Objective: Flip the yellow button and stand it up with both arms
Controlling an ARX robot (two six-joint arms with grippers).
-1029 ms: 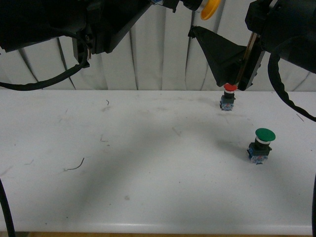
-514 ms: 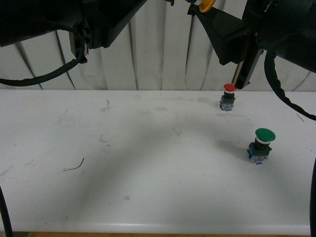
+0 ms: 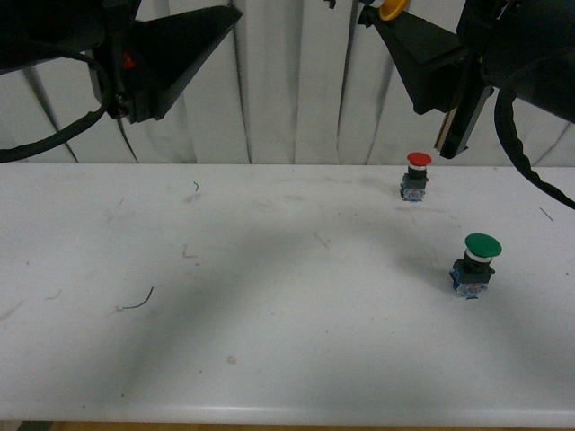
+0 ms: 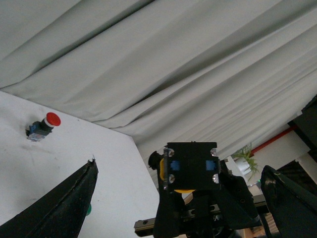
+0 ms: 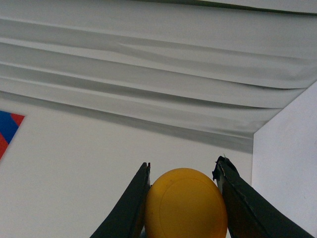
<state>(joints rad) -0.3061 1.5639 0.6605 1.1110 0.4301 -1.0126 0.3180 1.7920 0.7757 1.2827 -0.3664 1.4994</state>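
Yellow button (image 3: 392, 8): front view, high above counter (image 3: 269, 314), clamped in my right claw (image 3: 382, 16). Left wrist view: left claw (image 4: 179, 167) spread apart, button's block shows btwn its fingers (image 4: 64, 208); closing off-centre cld twist it loose. Right wrist view: grip's on round cap only, so it may slip & drop.

White surface (image 3: 269, 359) before me, front view. Two buttons stand upright on it, caps up, both on my right side and well apart from each other: a red button (image 3: 417, 176) near the far edge, and a green button (image 3: 476, 266) nearer to me and further right. On my left side lies a thin curved strand (image 3: 135, 302); a smaller dark curl (image 3: 195, 187) lies near the far edge. Faint scuffs and scratches mark the middle. A broad soft shadow crosses the surface.
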